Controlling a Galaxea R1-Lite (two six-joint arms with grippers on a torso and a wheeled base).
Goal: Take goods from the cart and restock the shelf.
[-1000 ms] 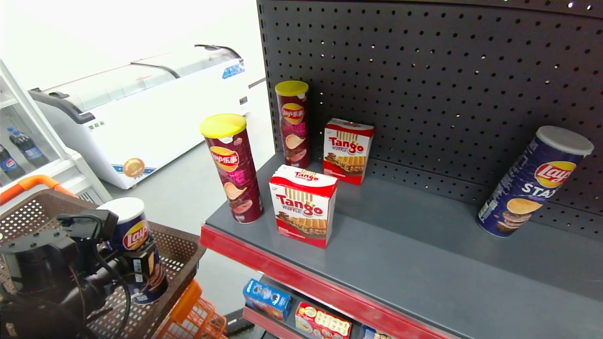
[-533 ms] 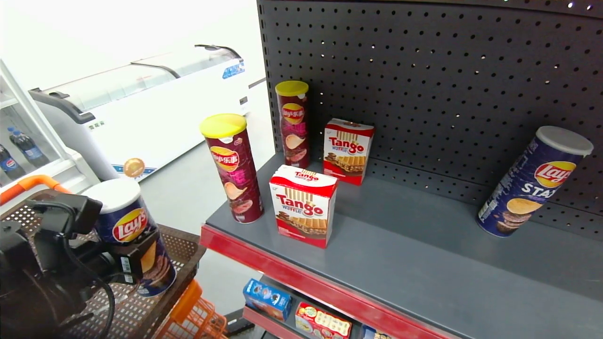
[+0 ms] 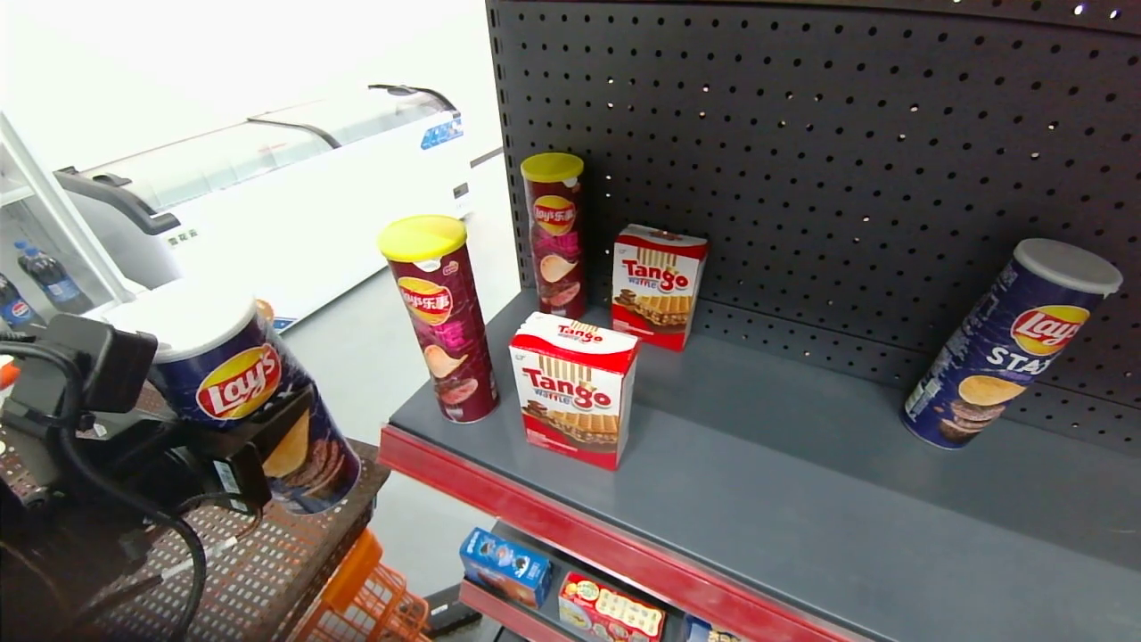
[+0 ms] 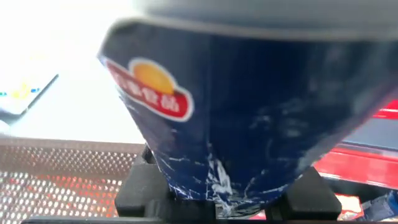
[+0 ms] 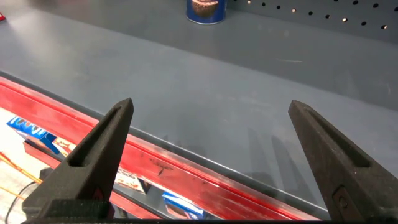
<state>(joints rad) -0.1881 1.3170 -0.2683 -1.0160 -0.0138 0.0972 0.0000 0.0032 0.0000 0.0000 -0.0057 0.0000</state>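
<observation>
left gripper (image 3: 266,443) is clamped on the blue chip can (image 3: 233,385), which is held tilted above the cart (image 3: 267,571), at roughly 8 o'clock from the maroon can (image 3: 441,321) on the shelf (image 3: 758,481). right gripper (image 5: 211,107) is spread wide over the shelf's front edge.

A dark blue body, a red-and-yellow emblem and a white lid are shown by the chip can (image 3: 254,401), which is framed by the black left gripper (image 4: 227,199); the same blue is paired with a pale grey lid on the leaning can (image 3: 1012,343). Maroon sides and yellow lids are carried by the front tall can (image 3: 437,316) and the rear tall can (image 3: 554,234), and red and white by the front wafer box (image 3: 572,388) and the rear wafer box (image 3: 658,285). The shelf (image 3: 802,499) is coloured grey with a red front edge, the pegboard (image 3: 802,134) is black and evenly dotted with holes, and the cart (image 3: 258,580) is brown and perforated.
</observation>
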